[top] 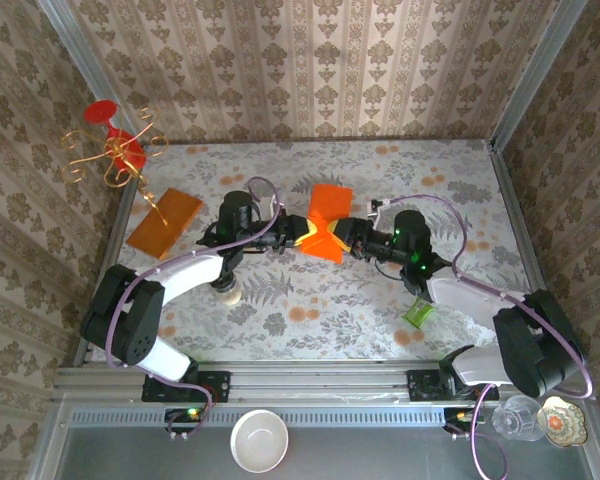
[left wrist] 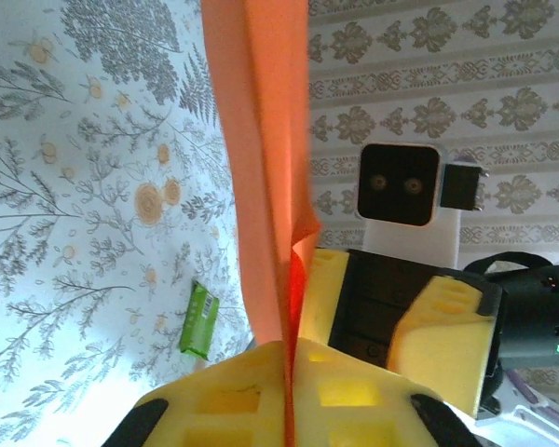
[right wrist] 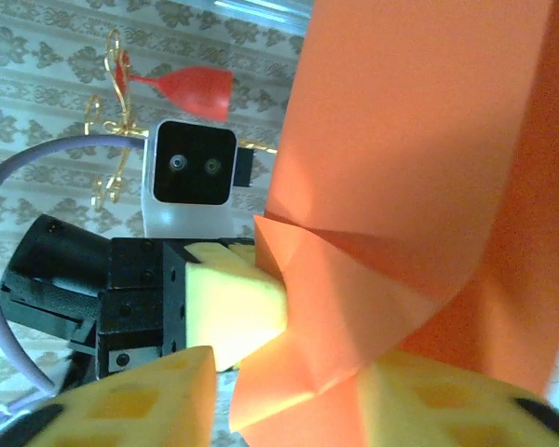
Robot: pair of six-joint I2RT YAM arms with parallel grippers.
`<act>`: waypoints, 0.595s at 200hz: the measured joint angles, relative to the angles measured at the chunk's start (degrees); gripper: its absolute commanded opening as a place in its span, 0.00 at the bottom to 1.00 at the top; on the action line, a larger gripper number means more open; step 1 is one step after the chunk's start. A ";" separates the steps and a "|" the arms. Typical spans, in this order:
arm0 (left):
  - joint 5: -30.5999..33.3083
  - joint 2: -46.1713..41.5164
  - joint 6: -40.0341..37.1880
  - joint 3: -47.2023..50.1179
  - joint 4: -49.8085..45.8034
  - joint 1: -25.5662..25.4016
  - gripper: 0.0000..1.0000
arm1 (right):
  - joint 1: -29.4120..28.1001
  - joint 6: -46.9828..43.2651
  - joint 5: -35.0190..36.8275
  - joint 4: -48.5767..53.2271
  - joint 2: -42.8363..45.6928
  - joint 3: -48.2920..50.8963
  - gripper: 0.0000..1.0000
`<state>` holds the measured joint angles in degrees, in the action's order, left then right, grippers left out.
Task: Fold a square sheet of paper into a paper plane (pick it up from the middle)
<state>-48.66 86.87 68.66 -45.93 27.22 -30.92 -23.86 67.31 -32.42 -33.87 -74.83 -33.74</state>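
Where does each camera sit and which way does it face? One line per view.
Top: above, behind the bases, looking down at the table; both arms show.
Left wrist: past its left gripper, shut on the paper, toward the right gripper.
Right wrist: past its pads, toward the left gripper.
Shared: the paper.

Left arm stretches forward and inward, and right arm mirrors it, so the two meet nose to nose. Left tool is pinched tight on the square sheet of paper. Right tool faces it with jaws parted, its pads loose either side.
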 measured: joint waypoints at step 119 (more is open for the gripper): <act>47.01 5.38 -36.92 -31.71 -70.49 -11.06 0.11 | 7.87 -18.14 17.03 48.87 13.07 -9.81 0.71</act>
<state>-1.65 92.25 31.75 -77.65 -43.27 -41.98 -15.99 49.17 -15.40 15.00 -61.76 -43.55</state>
